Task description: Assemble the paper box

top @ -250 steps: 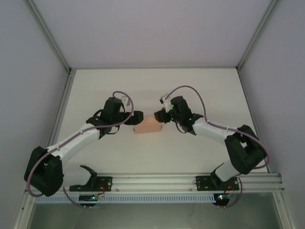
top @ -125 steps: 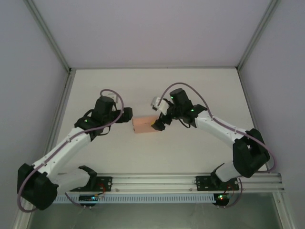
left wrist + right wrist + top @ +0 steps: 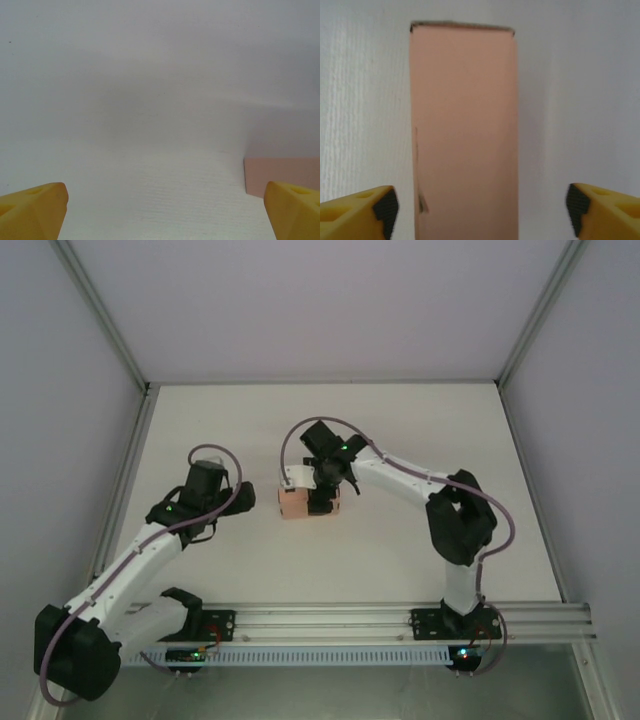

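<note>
While the left gripper (image 3: 252, 500) stands just beside the left end of the box (image 3: 297, 504), its jaws are wide apart and hold nothing; in the left wrist view the pink card shows at the right edge, near one yellow fingertip (image 3: 295, 207). The box lies flat on the white table (image 3: 430, 420), about in the middle, and it looks folded into a low, long, closed shape. Over its right part hangs the right gripper (image 3: 322, 502), pointing down. In the right wrist view its fingers (image 3: 357, 212) stand one on each side of the box, with bare table between each of them and the card, so these jaws are apart too and grip nothing.

I judge that the box is very light and hollow. It probably slides easily on the smooth table when pushed, and it dents if squeezed hard. The walls are likely weak in the middle and stiffer near the folded edges. A good place to take hold is across the narrow width, on the two long sides, with gentle force. A dark line on the top face is perhaps a seam or a crease.
</note>
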Motion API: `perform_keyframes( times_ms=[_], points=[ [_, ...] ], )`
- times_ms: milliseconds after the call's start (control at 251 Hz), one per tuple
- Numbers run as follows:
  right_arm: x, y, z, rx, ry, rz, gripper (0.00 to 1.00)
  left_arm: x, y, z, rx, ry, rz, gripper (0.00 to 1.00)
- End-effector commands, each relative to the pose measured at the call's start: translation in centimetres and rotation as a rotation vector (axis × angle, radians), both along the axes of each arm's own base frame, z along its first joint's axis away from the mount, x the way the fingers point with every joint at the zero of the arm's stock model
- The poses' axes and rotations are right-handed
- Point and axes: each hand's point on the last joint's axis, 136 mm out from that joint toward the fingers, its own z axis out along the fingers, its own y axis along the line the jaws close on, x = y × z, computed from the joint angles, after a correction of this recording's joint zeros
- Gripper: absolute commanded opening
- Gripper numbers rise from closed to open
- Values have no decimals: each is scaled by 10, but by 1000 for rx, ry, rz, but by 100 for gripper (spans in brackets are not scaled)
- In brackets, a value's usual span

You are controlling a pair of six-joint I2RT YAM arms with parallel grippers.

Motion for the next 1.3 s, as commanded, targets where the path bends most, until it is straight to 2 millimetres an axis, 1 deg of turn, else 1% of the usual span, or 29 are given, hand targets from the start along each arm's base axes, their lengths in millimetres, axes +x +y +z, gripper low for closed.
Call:
perform_keyframes(
  times_ms=[0, 40, 112, 148, 192, 220, 263, 299, 315, 363, 439, 523, 603, 698, 822, 878, 978, 998, 1026, 1034, 1098, 1102, 1114, 1177, 1233, 1297],
  points=[
    [-4, -24, -19, -192, 4, 5, 79, -3, 6, 1, -1, -9, 28, 100],
    [-5, -23, -21, -200, -5, 9, 74, -4, 8, 0, -3, -8, 35, 100],
    [2, -20, -22, -198, -51, 0, 65, -5, 8, -1, -5, -8, 37, 100],
    [4, -19, -21, -195, -76, -10, 63, -5, 8, 0, -7, -12, 37, 100],
    [12, -19, -19, -186, -114, -37, 54, -5, 8, 0, -6, -12, 37, 100],
    [16, -19, -18, -179, -138, -56, 50, -4, 8, 1, -6, -17, 37, 99],
    [22, -20, -16, -170, -171, -90, 49, -4, 9, 1, -5, -16, 39, 100],
    [24, -24, -16, -179, -188, -111, 49, -4, 8, 1, -7, -16, 40, 100],
    [28, -22, -14, -167, -212, -120, 49, -4, 8, 1, -7, -17, 41, 100],
    [35, -24, -12, -165, -254, -149, 48, -4, 8, 1, -10, -17, 42, 100],
    [43, -32, -13, -176, -301, -183, 55, -3, 8, 0, -11, -18, 43, 100],
    [56, -42, -13, -202, -375, -239, 52, -3, 8, -1, -14, -18, 47, 100],
    [62, -51, -16, -240, -412, -268, 52, -2, 8, 0, -16, -20, 47, 100],
    [57, -57, -24, -262, -408, -263, 54, -1, 8, 0, -16, -24, 47, 100],
    [41, -56, -27, -253, -376, -245, 65, 0, 7, 1, -22, -27, 50, 100],
    [28, -54, -25, -230, -342, -235, 73, 1, 6, 3, -25, -33, 50, 100],
    [6, -51, -21, -193, -291, -204, 84, 4, 4, 6, -32, -49, 40, 100],
    [0, -50, -21, -188, -275, -192, 88, 5, 3, 7, -34, -53, 36, 100],
    [-7, -51, -21, -184, -258, -178, 97, 7, 2, 10, -34, -58, 32, 100],
    [-8, -52, -21, -183, -255, -177, 99, 7, 2, 10, -34, -58, 32, 100],
    [-14, -50, -11, -154, -247, -174, 99, 10, 0, 14, -31, -67, 24, 100],
    [-17, -53, -15, -163, -238, -171, 99, 11, 0, 15, -31, -68, 23, 99],
    [-20, -55, -17, -164, -229, -167, 99, 12, 1, 16, -27, -70, 24, 99],
    [-32, -57, -11, -127, -197, -150, 99, 15, -1, 18, -22, -74, 16, 100],
    [-33, -60, -2, -90, -207, -161, 99, 18, 0, 21, -12, -80, 18, 99],
    [-28, -65, 11, -27, -227, -208, 99, 23, 2, 22, 4, -85, 16, 100]
  ],
)
